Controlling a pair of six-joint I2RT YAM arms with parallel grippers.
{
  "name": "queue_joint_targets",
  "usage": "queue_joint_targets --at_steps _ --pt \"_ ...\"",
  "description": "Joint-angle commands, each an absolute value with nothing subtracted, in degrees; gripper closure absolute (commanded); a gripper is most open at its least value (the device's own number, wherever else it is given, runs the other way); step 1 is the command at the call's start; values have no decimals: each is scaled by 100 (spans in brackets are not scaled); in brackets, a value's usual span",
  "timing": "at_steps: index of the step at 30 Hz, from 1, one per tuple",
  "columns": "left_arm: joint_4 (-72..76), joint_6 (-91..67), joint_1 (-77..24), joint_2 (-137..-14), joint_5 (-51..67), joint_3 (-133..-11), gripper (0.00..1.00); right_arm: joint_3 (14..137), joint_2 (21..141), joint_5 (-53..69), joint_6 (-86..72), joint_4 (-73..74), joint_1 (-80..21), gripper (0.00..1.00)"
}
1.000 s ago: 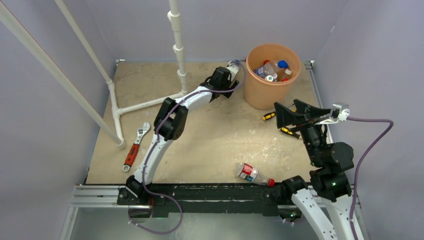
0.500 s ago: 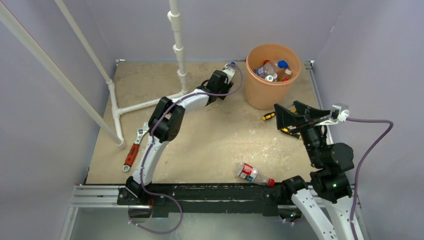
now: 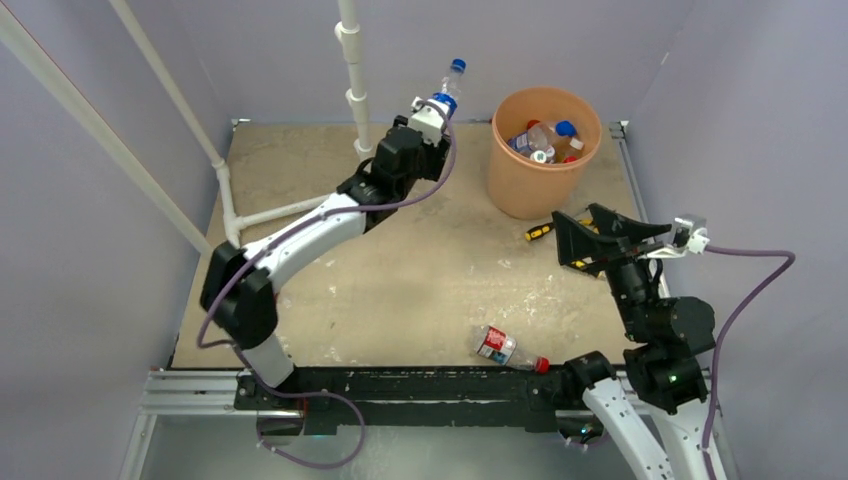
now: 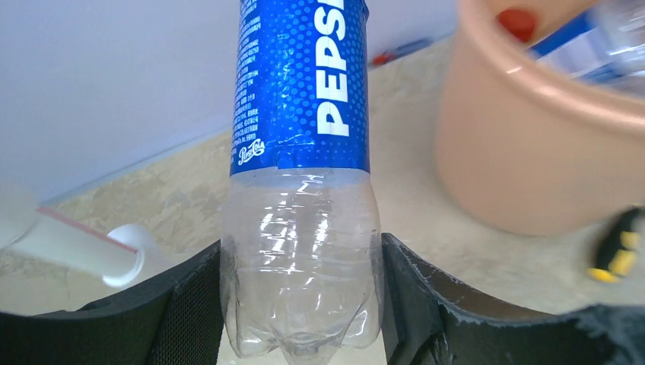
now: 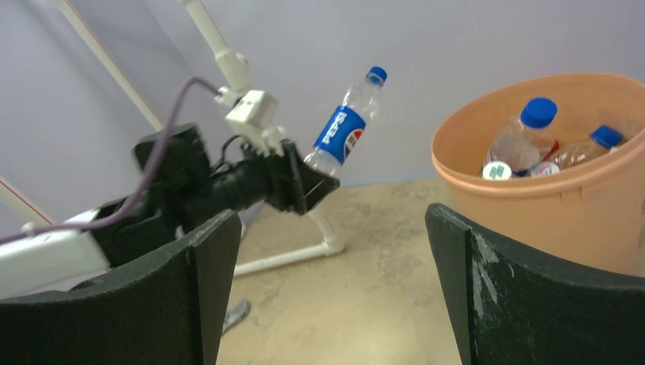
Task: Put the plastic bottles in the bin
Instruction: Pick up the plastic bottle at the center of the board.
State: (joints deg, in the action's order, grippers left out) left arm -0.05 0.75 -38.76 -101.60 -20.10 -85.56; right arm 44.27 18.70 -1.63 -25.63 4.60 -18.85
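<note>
A clear plastic bottle (image 3: 447, 88) with a blue Pepsi label and blue cap is held up in the air, just left of the orange bin (image 3: 520, 185). My left gripper (image 3: 438, 103) is shut on its lower end; in the left wrist view both pads press the bottle (image 4: 300, 152) at its base, with the bin (image 4: 517, 167) to the right. Several bottles (image 3: 545, 140) lie inside the bin. A red-labelled bottle (image 3: 500, 346) lies on the table near the front edge. My right gripper (image 3: 588, 228) hangs open and empty in front of the bin (image 5: 532, 198).
White pipe frame (image 3: 355, 90) stands at the back left, with a bar (image 3: 290, 210) lying across the table. A red-handled wrench (image 3: 265, 300) lies at the left. Yellow-and-black screwdrivers (image 3: 537, 232) lie in front of the bin, under my right gripper.
My left gripper closed on the blue-labelled bottle beside the bin and lifted it well above the table. The right arm barely moved.
</note>
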Motion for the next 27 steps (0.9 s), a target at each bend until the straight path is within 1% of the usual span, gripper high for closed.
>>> queue_joint_targets --at_steps 1,3,5,10,15,19,22,27 --pt "41 -507 -4305 -8933 -2062 -7858 66 4316 1801 49 -2824 36 -1934 6" --pt "-168 -967 -4371 -8301 -1820 -7547 67 4198 1854 221 -2935 -239 -1934 6" --pt "-98 -1417 -4384 -7609 -1374 -6989 68 4057 1933 449 -3095 -470 -1931 6" --pt "703 -2271 -4411 -5799 -577 -5616 68 3750 2290 1340 -3556 -1383 -1932 5" --pt "1476 -2496 -4421 -4449 402 -4323 66 3594 2719 2376 -3895 -2378 -1934 4" --pt "2183 -2739 -4422 -3804 1032 -3428 66 3566 3055 2895 -4112 -2998 -1934 1" --pt "2923 -3184 -4421 -3534 1580 -2852 66 3576 3128 2940 -4196 -3237 -1934 1" --pt "3991 -3745 -4421 -3370 1899 -2302 67 3733 3217 3014 -4229 -3380 -1933 1"
